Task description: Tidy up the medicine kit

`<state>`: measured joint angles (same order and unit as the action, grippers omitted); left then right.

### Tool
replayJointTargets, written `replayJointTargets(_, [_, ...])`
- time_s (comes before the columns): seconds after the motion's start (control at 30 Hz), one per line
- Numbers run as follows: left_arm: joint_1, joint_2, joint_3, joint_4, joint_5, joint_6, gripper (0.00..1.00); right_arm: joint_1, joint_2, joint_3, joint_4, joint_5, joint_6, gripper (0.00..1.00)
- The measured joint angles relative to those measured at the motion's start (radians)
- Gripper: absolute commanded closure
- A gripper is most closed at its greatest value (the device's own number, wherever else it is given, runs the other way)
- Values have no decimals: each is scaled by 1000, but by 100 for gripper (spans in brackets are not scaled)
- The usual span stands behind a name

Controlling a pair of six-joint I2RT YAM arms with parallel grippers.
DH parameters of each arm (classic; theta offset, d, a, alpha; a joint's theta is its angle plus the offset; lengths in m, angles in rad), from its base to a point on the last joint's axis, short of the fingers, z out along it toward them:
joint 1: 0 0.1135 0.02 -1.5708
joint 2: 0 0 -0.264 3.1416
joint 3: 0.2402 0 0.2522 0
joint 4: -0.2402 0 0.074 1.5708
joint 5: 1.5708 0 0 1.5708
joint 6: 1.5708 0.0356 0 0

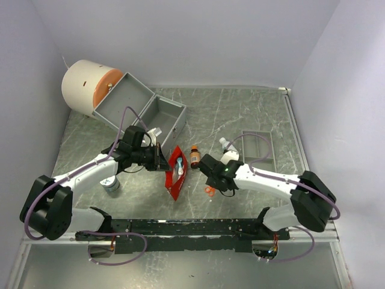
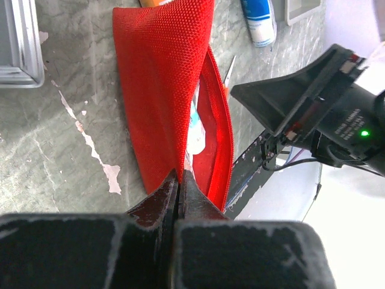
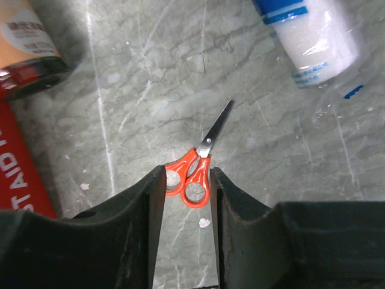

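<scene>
- The left gripper is pinched tight on the left edge of the red pouch, holding that rim up off the table.
- The pouch sits around the middle of the table with its mouth gaping open. There's a white tube tucked inside.
- The right gripper is spread open and low over the small orange scissors. Its fingers straddle the handles, one each side and just beside them, and I can't tell whether they actually touch.
- The scissors lie flat on the table just right of the pouch, blades pointing to the far side.
- A brown bottle lies just right of the pouch, and a white bottle with blue bands is a bit further right.
- A shallow grey tray sits on the right.
- An open grey box is far left, with a white and orange drum behind it.
</scene>
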<state>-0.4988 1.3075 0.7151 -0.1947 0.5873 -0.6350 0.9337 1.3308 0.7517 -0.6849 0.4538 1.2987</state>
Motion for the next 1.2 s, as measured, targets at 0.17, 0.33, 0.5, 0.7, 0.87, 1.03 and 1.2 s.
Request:
replayJointTargets(0.17, [0, 0, 0, -2, 0, 6, 93, -1, 87, 0, 25, -37, 2, 74])
replayJointTargets(0.33, [0, 8, 11, -19, 0, 23, 93, -1, 113, 8, 26, -47, 6, 74])
replayJointTargets(0.5, [0, 15, 16, -21, 0, 30, 93, -1, 111, 10, 45, -65, 2, 74])
replayJointTargets(0.7, [0, 19, 16, -22, 0, 37, 93, 0, 111, 10, 65, -97, -14, 77])
replayJointTargets(0.87, [0, 19, 16, -22, 0, 38, 93, 5, 112, 9, 63, -107, -13, 78])
replayJointTargets(1.03, [0, 20, 16, -22, 0, 39, 93, 8, 112, 9, 63, -116, -13, 78])
replayJointTargets(1.2, [0, 21, 16, -22, -1, 40, 93, 9, 120, 9, 56, -126, -12, 78])
